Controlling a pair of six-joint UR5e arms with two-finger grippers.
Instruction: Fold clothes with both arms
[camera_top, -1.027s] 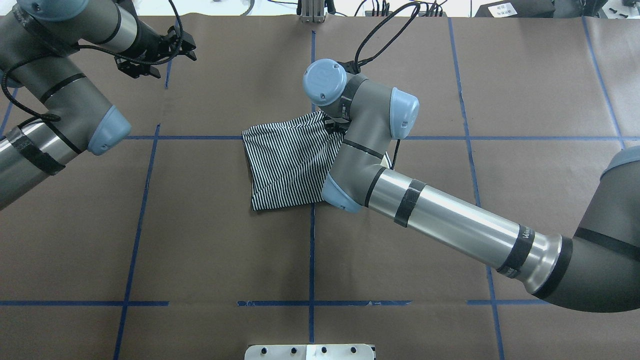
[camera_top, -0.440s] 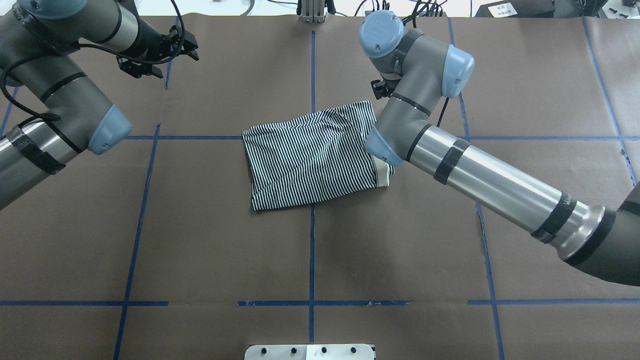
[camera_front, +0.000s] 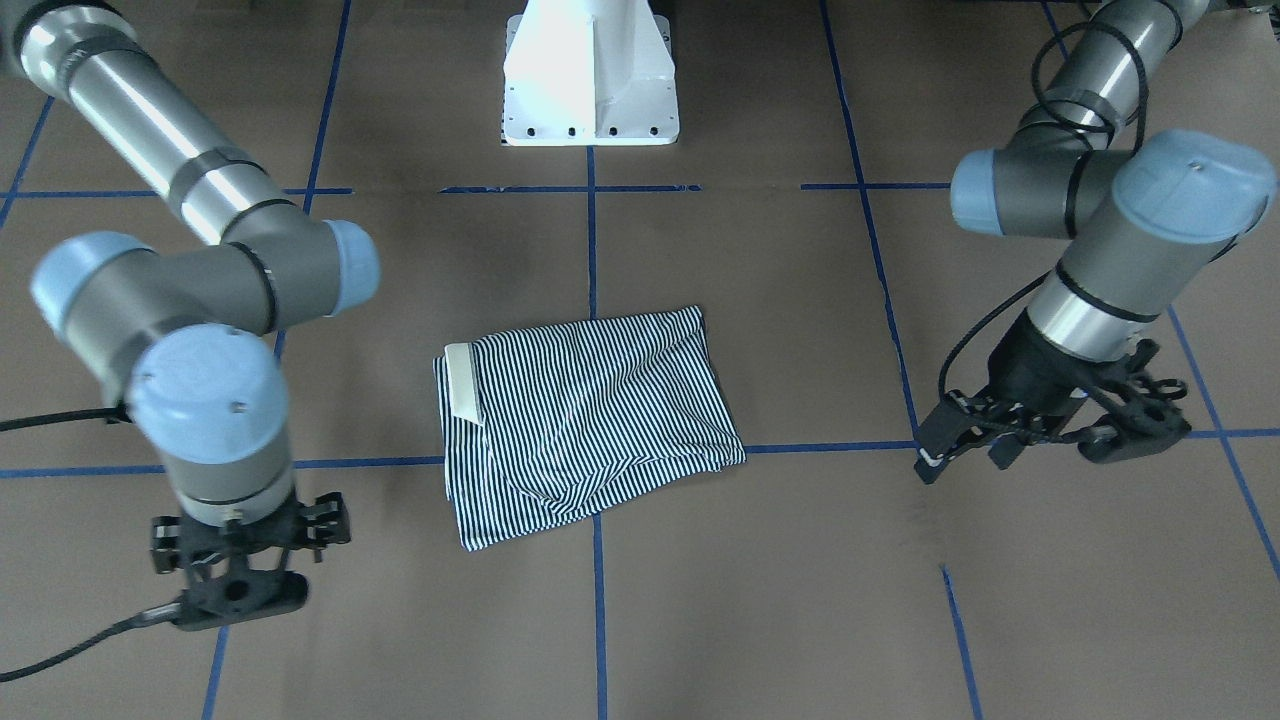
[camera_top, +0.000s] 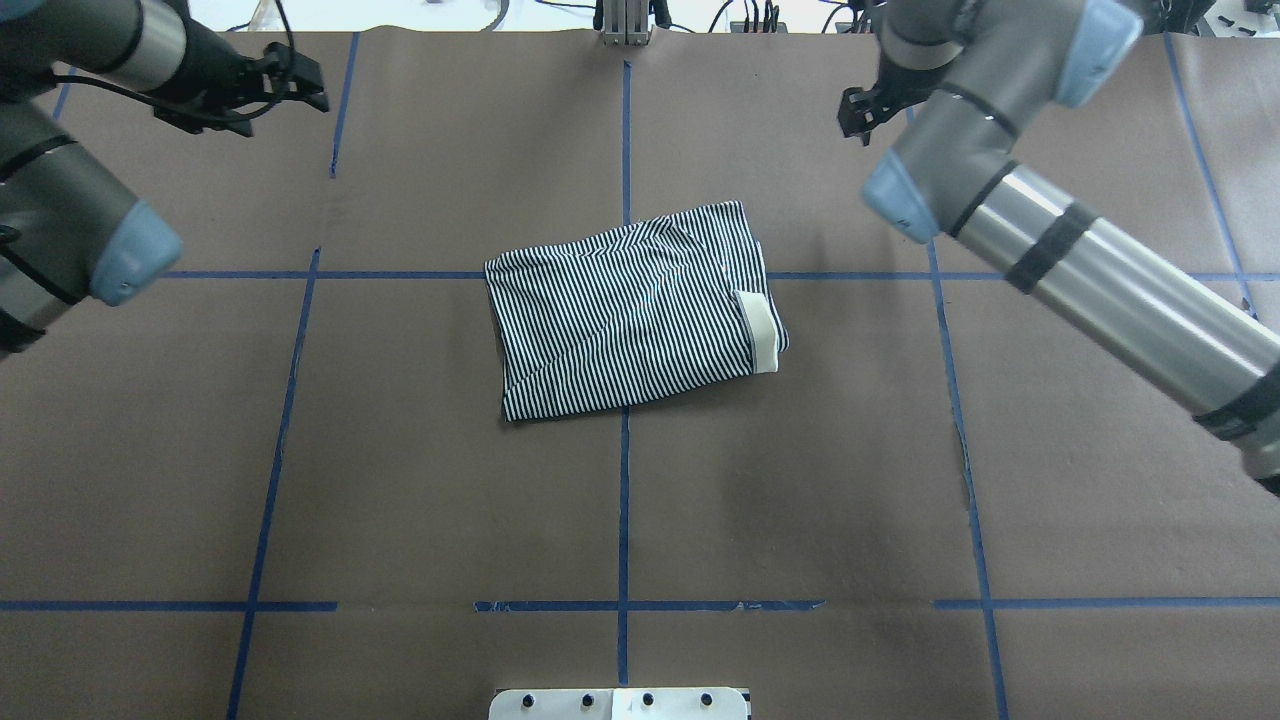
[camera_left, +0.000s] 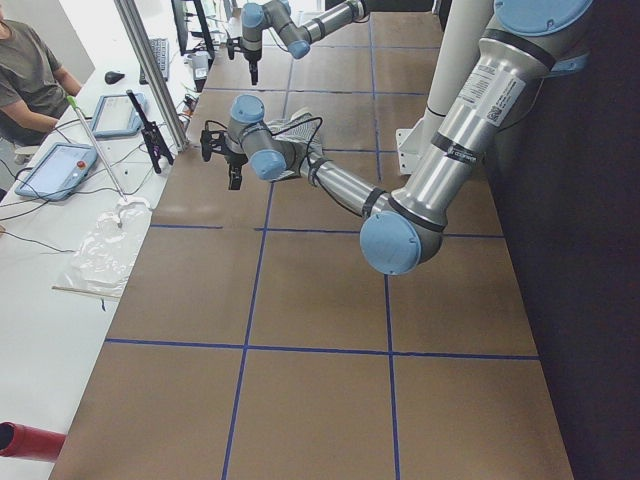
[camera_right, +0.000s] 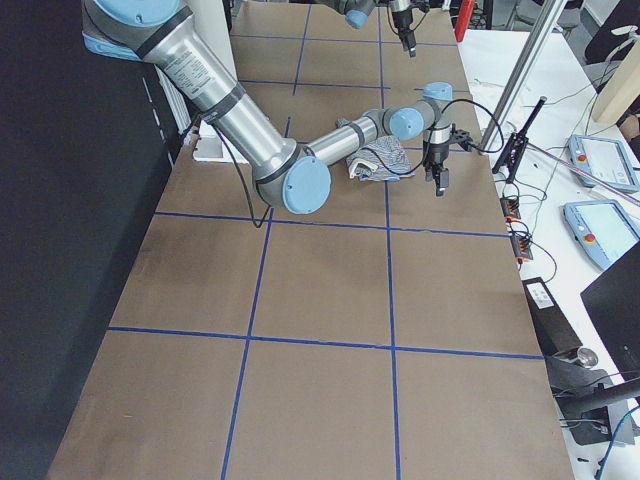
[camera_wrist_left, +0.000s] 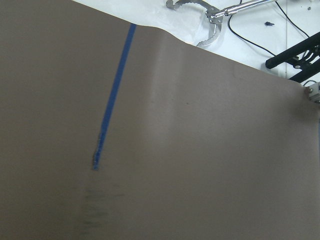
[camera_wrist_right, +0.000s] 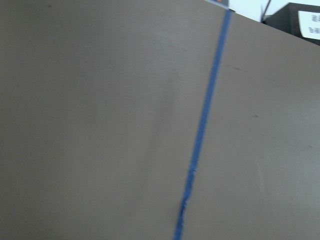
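With the shirt (camera_top: 625, 315) folded on the desk (camera_top: 400, 450), the left tool (camera_front: 965, 460), spread apart, and the right tool (camera_front: 232, 580), also spread apart, probably hang aside because the work is finished.

The worktop (camera_top: 400, 450) is covered with brown paper and divided into squares by blue tape lines (camera_top: 624, 480). On a white side worktop (camera_left: 40, 290), a tablet-like pendant (camera_left: 55, 170), a clear plastic bag (camera_left: 105, 245) and a red cylinder (camera_left: 30, 442) are seen. A person (camera_left: 30, 75) is seated there.

A blue tape line (camera_wrist_right: 202, 120) runs top to bottom across brown table paper (camera_wrist_right: 90, 125).
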